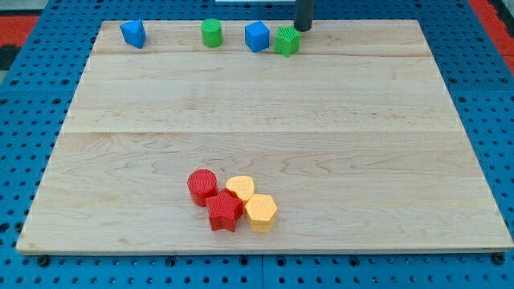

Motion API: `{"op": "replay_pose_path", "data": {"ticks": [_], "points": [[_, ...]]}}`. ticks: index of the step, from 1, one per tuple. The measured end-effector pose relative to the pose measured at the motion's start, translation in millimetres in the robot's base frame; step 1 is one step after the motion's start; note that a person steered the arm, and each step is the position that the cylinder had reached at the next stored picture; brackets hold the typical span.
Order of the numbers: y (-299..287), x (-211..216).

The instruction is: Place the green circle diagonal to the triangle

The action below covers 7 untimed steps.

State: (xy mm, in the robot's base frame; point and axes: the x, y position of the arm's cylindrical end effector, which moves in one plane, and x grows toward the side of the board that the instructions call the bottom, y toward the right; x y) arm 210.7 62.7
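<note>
The green circle (211, 33) stands near the view's top edge of the wooden board (265, 104), left of centre. The blue triangle (133, 33) is at the top left, level with the circle and well apart from it. My tip (303, 28) is at the top, just right of and slightly above a green star-shaped block (287, 41), close to it; I cannot tell if they touch. A blue cube (257, 36) sits between the green circle and the green star, next to the star.
Near the view's bottom centre is a tight cluster: a red circle (202, 185), a red star (225, 212), a yellow heart-like block (240, 188) and a yellow hexagon (261, 212). Blue pegboard surrounds the board.
</note>
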Motion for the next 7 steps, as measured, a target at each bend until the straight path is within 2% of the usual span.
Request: {"op": "replay_pose_path", "data": {"ticks": [1, 2, 3, 4, 5, 6, 7], "points": [[-72, 46], [-122, 63], [-68, 52], [-110, 8], [-199, 21], [-227, 78], [-227, 62]]}}
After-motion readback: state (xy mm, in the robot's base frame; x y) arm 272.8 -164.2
